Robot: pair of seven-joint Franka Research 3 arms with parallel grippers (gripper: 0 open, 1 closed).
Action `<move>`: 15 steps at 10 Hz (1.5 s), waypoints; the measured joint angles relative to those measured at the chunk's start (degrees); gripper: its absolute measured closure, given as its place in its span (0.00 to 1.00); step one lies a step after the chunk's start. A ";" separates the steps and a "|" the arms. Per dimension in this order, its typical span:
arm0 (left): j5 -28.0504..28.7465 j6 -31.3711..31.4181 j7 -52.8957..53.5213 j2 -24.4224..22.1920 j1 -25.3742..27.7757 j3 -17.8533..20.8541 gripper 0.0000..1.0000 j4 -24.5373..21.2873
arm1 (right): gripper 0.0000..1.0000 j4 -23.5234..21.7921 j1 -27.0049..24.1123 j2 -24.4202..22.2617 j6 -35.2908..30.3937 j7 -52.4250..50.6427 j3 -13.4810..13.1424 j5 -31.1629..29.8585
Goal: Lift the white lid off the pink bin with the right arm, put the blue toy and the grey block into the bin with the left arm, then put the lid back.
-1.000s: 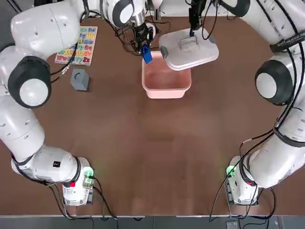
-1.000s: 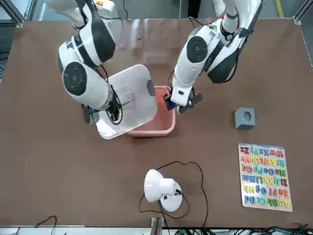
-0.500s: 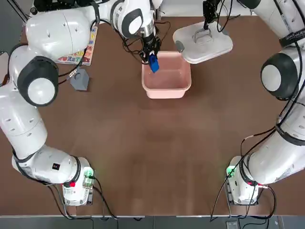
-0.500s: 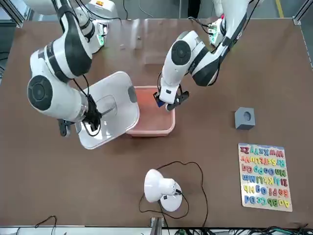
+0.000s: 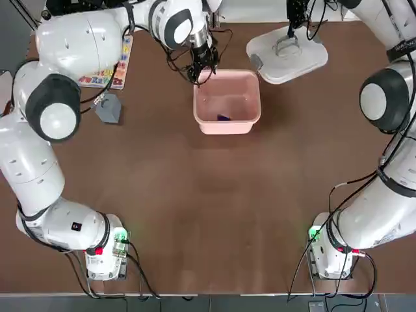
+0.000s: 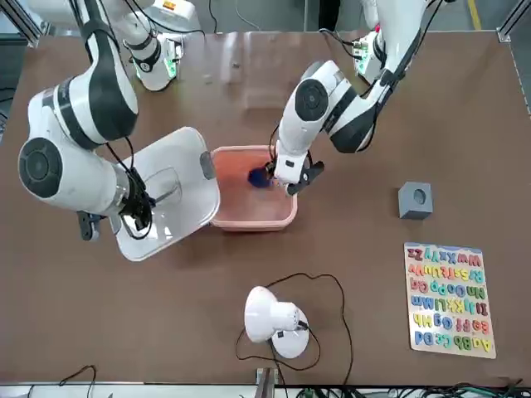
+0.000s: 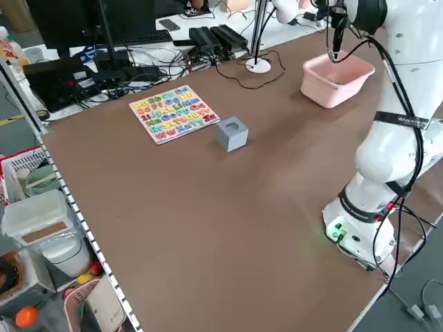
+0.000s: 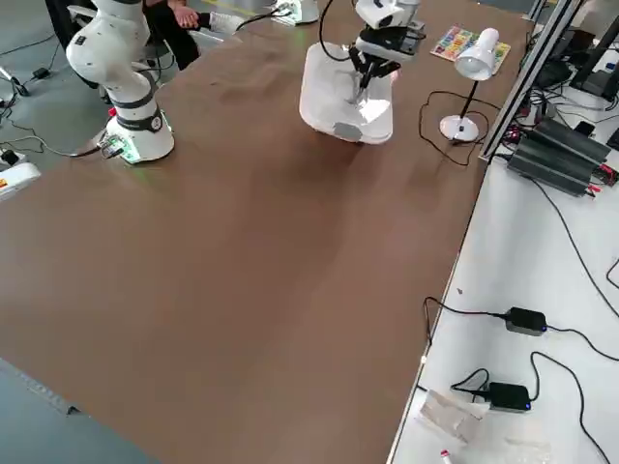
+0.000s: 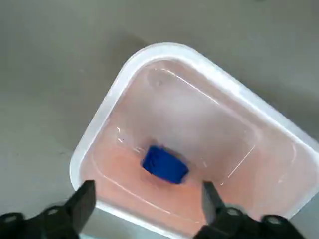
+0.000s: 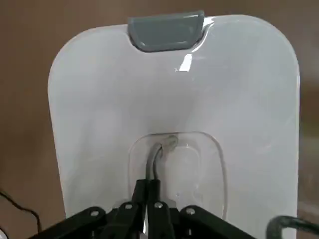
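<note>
Blue toy (image 9: 165, 165) in pink bin (image 9: 199, 124) — left tool (image 9: 148, 204) open above.

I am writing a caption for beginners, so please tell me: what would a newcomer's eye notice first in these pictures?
Probably the white lid, held up by the right claw beside the pink bin. Next, the bright blue toy inside the bin, below the open left claw.
</note>
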 joint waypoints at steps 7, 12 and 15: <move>11.24 -1.36 21.95 -10.64 22.96 0.95 0.00 -17.14 | 0.95 -0.10 -1.87 0.00 -2.40 -8.46 0.04 -0.55; 12.01 20.50 47.25 -23.18 42.29 1.01 0.00 -42.76 | 0.95 -0.02 -2.65 -0.22 -2.91 -11.73 0.20 -1.28; 12.01 26.98 56.87 -23.41 49.75 1.09 0.02 -46.47 | 0.95 -0.02 -2.65 -0.22 -3.11 -11.73 0.22 -1.31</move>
